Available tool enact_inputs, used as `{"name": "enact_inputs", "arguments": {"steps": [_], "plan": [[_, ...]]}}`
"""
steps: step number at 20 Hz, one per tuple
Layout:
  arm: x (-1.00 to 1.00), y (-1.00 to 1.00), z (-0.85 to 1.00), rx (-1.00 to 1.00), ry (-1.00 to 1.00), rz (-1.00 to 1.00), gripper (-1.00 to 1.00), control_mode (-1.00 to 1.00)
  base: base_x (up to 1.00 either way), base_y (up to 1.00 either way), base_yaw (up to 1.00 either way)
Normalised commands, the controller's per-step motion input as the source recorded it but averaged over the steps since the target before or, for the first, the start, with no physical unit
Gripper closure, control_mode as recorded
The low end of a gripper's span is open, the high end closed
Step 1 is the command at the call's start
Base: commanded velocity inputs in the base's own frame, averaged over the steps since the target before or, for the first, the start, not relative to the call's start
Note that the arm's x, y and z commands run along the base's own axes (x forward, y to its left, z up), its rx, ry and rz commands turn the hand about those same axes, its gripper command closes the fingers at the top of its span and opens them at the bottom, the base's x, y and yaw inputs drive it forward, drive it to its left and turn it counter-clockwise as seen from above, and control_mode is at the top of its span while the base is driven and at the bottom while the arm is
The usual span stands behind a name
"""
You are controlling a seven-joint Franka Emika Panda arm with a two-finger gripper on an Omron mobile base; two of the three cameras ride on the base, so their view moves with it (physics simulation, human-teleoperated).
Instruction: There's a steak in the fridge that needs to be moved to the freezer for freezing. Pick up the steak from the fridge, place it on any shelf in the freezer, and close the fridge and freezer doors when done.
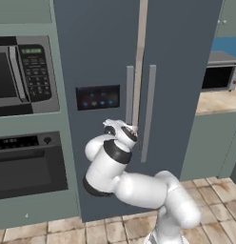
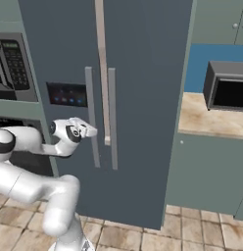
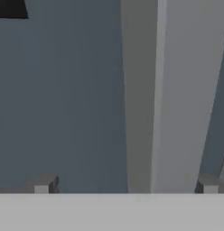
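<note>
The tall slate-blue unit fills the middle. Its left door, the freezer door (image 1: 98,57) (image 2: 60,54), carries a dark lit-button panel (image 1: 97,97) (image 2: 67,94). The fridge door (image 1: 181,71) (image 2: 148,88) is the right one. A thin pale strip (image 1: 139,62) (image 2: 100,63) runs down the seam between them. My gripper (image 1: 132,129) (image 2: 92,131) (image 3: 126,185) is open at the freezer door's grey bar handle (image 1: 129,93) (image 2: 89,103) (image 3: 141,103), low on the bar. In the hand view one fingertip stands on each side of that handle. The steak and the shelf are hidden behind the doors.
Left of the unit, a microwave (image 1: 24,71) sits above a black built-in oven (image 1: 29,167). To the right, a tan counter (image 2: 211,117) holds a small black-fronted oven (image 1: 220,74) (image 2: 226,88). The floor is tiled (image 2: 202,230).
</note>
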Motion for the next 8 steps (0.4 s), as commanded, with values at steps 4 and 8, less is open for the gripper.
{"name": "enact_inputs", "arguments": {"steps": [4,8], "plan": [[0.54,-0.38,0.04,0.06,0.0,0.14,-1.0,-1.0,0.0,0.0,0.0],[0.32,-0.28,0.24,0.03,0.0,0.08,-1.0,-1.0,0.0,0.0,0.0]]}}
